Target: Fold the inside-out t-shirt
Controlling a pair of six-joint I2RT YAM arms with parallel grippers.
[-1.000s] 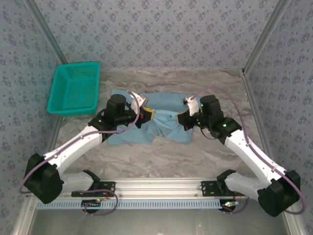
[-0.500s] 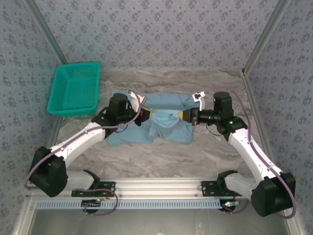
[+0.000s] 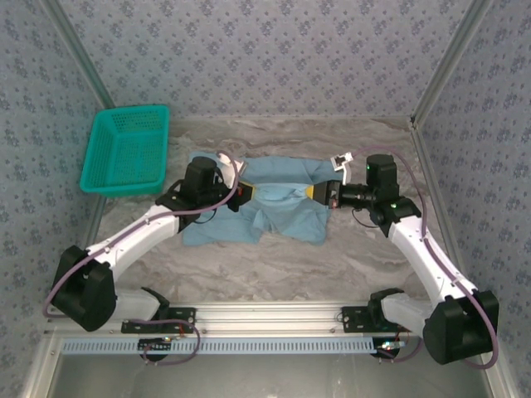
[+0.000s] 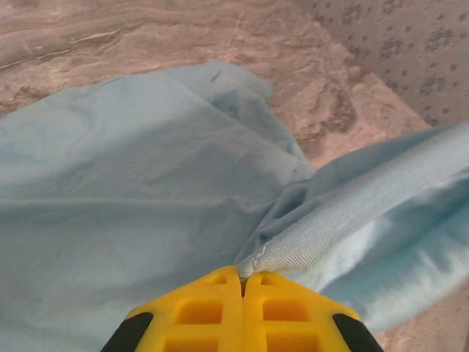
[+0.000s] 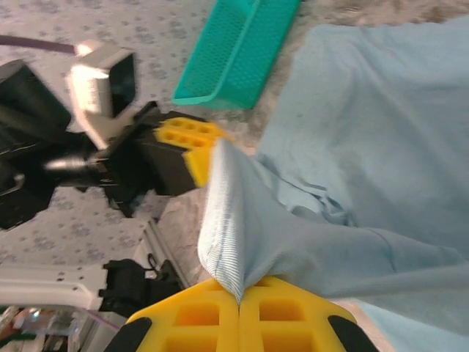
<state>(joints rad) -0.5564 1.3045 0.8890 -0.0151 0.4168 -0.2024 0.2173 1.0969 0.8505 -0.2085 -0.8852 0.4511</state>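
Observation:
The light blue t-shirt [image 3: 278, 203] lies rumpled in the middle of the table. My left gripper [image 3: 246, 194] is shut on the shirt's ribbed edge at the left, and the band [image 4: 352, 213] stretches tight away from the yellow fingers [image 4: 198, 312]. My right gripper [image 3: 319, 192] is shut on the same ribbed edge [image 5: 220, 227] at the right, and cloth [image 5: 366, 125] hangs from it toward the table. The two grippers face each other with the shirt's edge pulled between them. The left gripper [image 5: 192, 150] also shows in the right wrist view.
A teal mesh basket [image 3: 126, 150] sits at the far left of the table, also seen as the basket [image 5: 238, 51] in the right wrist view. Patterned walls close the back and sides. Bare marbled tabletop [image 3: 282, 265] lies in front of the shirt.
My right gripper has drawn back to the right, and the left a little leftward. The shirt's edge between them is pulled tauter and the cloth spreads wider.

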